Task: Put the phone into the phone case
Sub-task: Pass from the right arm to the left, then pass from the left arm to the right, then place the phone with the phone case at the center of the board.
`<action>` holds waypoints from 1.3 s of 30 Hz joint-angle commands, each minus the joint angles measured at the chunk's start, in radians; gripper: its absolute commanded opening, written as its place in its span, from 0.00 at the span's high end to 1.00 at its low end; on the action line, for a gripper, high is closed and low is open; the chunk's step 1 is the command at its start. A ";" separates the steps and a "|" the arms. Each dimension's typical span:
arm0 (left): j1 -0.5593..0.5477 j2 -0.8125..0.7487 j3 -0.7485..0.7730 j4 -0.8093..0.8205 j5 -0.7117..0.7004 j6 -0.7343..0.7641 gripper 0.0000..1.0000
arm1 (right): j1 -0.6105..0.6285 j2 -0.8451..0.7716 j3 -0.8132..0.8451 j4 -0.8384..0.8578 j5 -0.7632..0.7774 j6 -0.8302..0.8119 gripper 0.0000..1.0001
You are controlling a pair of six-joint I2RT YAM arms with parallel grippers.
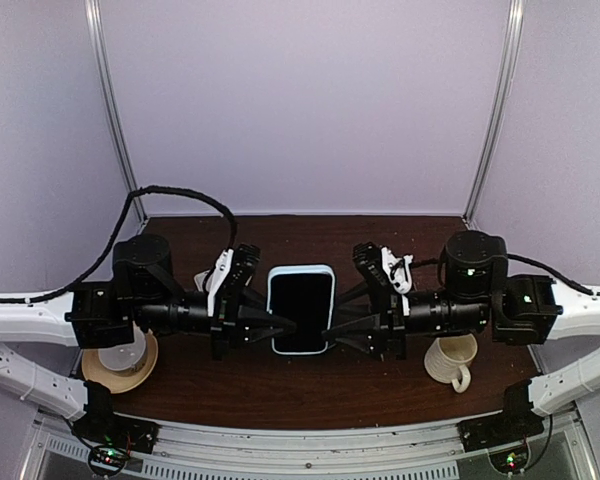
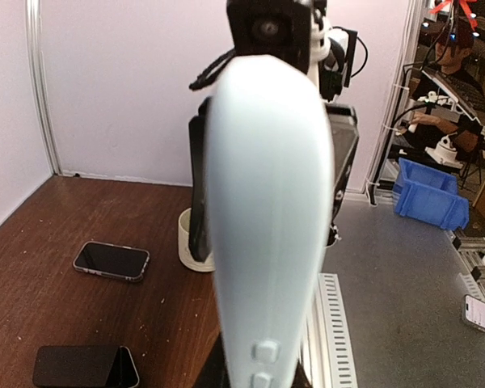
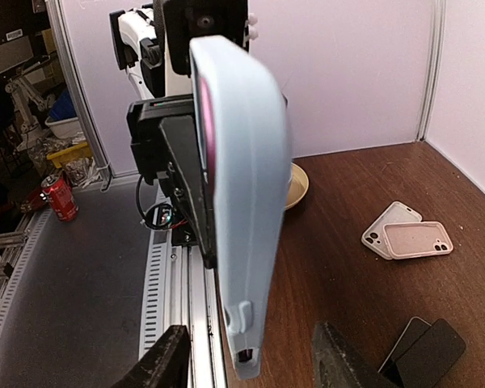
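Observation:
The phone (image 1: 301, 312), black screen up, sits inside the light-blue phone case (image 1: 301, 271), and the pair hangs above the table's middle between both arms. My left gripper (image 1: 277, 325) is shut on the case's left edge. In the left wrist view the case (image 2: 267, 202) fills the centre and hides the fingers. My right gripper (image 1: 330, 335) stands open at the case's right edge. In the right wrist view its two fingers (image 3: 166, 360) are spread on either side of the case (image 3: 246, 202) without touching it.
A cream mug (image 1: 452, 360) stands front right and a tan shallow bowl (image 1: 120, 362) front left. One spare phone lies on the brown table. Two pale cases (image 3: 408, 237) and a black box-like thing lie beyond. A metal rail (image 1: 300, 440) edges the front.

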 commanded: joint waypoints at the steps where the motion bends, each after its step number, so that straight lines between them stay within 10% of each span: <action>1: 0.001 -0.025 -0.001 0.170 0.014 -0.046 1.00 | -0.004 0.002 -0.017 0.120 -0.025 0.074 0.52; 8: 0.001 -0.039 -0.015 0.189 0.003 -0.063 1.00 | -0.005 0.024 -0.016 0.152 -0.047 0.091 0.98; 13: 0.001 -0.052 -0.020 0.173 -0.043 -0.066 1.00 | -0.016 0.015 -0.010 0.143 -0.033 0.111 1.00; 17: 0.001 -0.053 0.010 0.030 -0.201 -0.047 0.29 | -0.053 0.011 0.046 0.026 0.047 0.155 1.00; 21: 0.017 -0.059 0.104 -0.280 -0.603 -0.023 0.08 | -0.176 0.034 0.123 -0.195 0.076 0.246 1.00; 27: 0.157 0.015 0.235 -0.585 -0.703 -0.014 0.03 | -0.415 0.162 0.243 -0.514 0.054 0.325 1.00; 39: 0.348 0.234 0.352 -0.660 -0.533 0.021 0.03 | -0.686 0.586 0.452 -0.711 -0.214 0.302 1.00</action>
